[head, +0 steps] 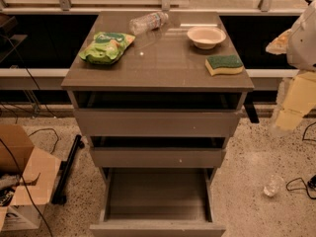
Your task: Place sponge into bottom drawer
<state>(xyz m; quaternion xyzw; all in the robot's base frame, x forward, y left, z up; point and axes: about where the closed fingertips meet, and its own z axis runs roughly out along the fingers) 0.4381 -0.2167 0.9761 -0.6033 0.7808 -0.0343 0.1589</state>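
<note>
Here, the gripper (291,107) shows as a pale yellow, blurred shape hanging just off the right side of the table (148,78), higher than the table's top and not touching it. It is open. The white arm (303,41) rises above it, well above the table's top and beyond its right edge.

The sponge (224,64) lies flat on the table near the front right corner, green layer up and yellow edge facing the front. It is well apart from the gripper. Behind the sponge, toward the table's back right, sits a shallow cream bowl (206,36). A clear plastic bottle (148,21) lies on its side at the table's back edge, near the middle. A crinkly green snack bag (106,47) rests on the table's left half.

Under the table's top, the bottom drawer (157,229) is pulled far out, its grey tray floor in view. The two shallower drawers above it stand slightly open.

On the floor left of the table sits an open cardboard box (19,181).
</note>
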